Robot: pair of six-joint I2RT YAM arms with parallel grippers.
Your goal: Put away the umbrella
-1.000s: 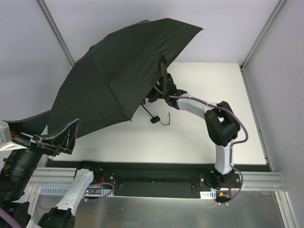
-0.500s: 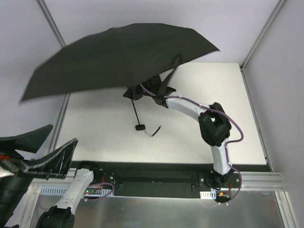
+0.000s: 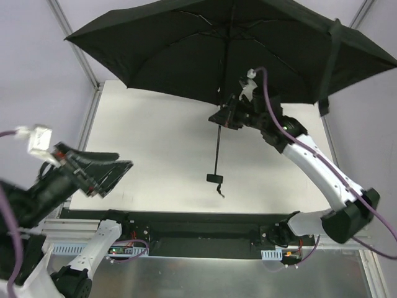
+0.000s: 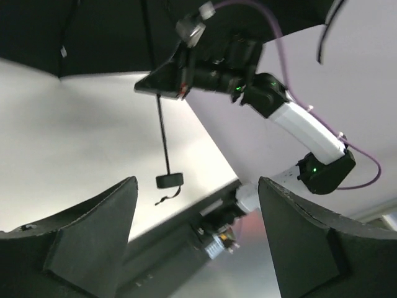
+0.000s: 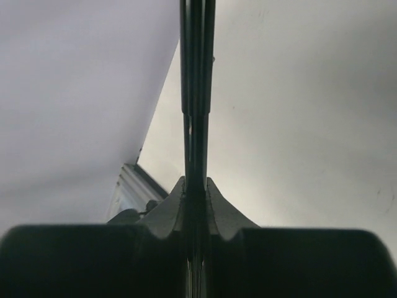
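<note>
Pinching the shaft [image 3: 217, 149] of the open umbrella [image 3: 186, 49] at upper centre, the right gripper [image 3: 223, 117] holds its long axis upright, handle [image 3: 214, 178] hanging below the spread, empty left gripper [image 3: 115, 177] at lower left.

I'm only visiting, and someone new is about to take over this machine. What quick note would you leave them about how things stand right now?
Right gripper: shut on the umbrella, gripping its shaft just under the canopy and holding it up over the table.
Left gripper: open, empty, off to the left.
Umbrella: canopy fully spread, handle hanging at the bottom.
Done: umbrella gripped and in the air.
Left: collapse the canopy, shorten the shaft, put it away.
</note>
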